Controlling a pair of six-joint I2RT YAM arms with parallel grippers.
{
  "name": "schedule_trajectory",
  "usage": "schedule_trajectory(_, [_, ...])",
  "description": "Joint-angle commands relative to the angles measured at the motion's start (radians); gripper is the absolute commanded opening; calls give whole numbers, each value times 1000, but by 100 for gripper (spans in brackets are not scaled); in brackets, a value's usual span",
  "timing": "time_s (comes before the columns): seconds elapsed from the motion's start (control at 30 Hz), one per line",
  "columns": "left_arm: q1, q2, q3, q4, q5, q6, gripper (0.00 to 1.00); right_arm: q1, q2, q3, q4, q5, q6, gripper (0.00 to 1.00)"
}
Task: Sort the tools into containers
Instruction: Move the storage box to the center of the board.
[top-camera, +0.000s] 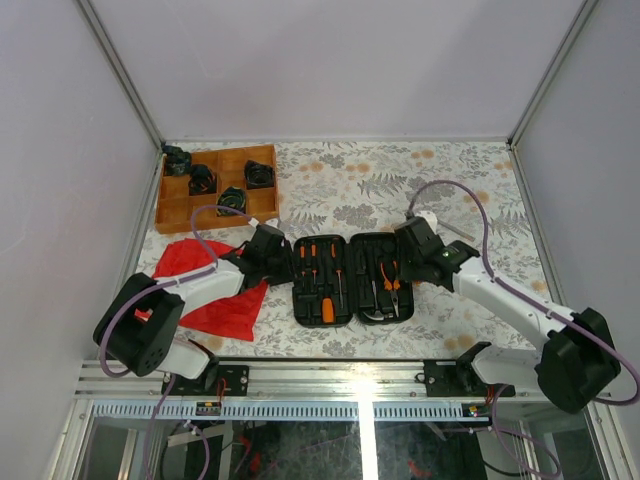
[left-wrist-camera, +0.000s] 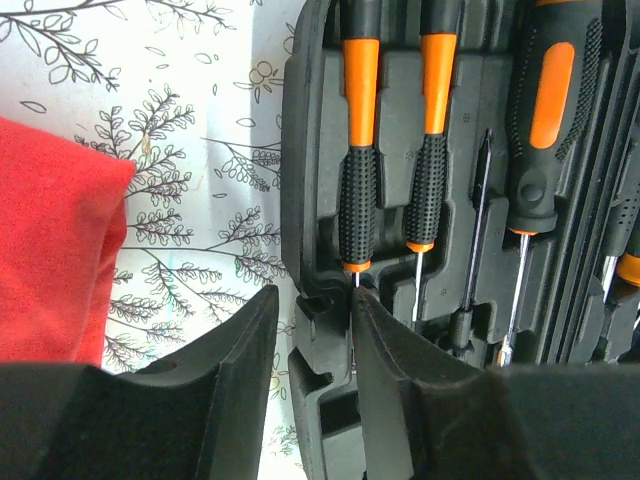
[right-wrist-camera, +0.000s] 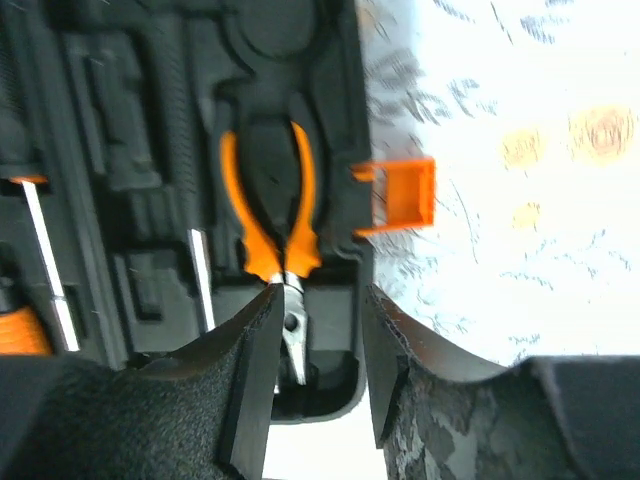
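The black clamshell case (top-camera: 351, 300) lies open on the table. Its left half holds slim orange-and-black screwdrivers (left-wrist-camera: 358, 190) and a thicker one (left-wrist-camera: 545, 130). Its right half holds orange-handled pliers (right-wrist-camera: 268, 210). My left gripper (top-camera: 285, 262) is open, with its fingers either side of the case's left rim (left-wrist-camera: 308, 150). The right finger (left-wrist-camera: 390, 370) lies against a screwdriver shaft. My right gripper (top-camera: 403, 262) is open, astride the case's right wall (right-wrist-camera: 350, 120). Its left finger (right-wrist-camera: 250, 370) is beside the pliers' metal nose. The orange latch (right-wrist-camera: 400, 195) sticks out over the cloth.
A red cloth (top-camera: 215, 295) lies under my left arm, also in the left wrist view (left-wrist-camera: 50, 250). A compartmented wooden tray (top-camera: 172, 212) with black items stands at the back left. The floral tablecloth (top-camera: 400, 180) is fenced by metal-framed walls.
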Motion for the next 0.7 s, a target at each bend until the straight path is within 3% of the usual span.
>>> schedule_trajectory(0.0, [-15,-25,-40,4,31,-16,34,-18,-65,-106,-39,-46,97,44])
schedule_trajectory(0.23, [-24,-44,-59,5,36,-20,34,-21,-101,-249,63,-159,131,44])
schedule_trajectory(0.53, [-24,-59,-62,9,42,-31,35,-85,32,-207,154,-121,57,18])
schedule_trajectory(0.67, [-24,-50,-41,0,37,-26,35,-141,91,-155,192,-129,-18,18])
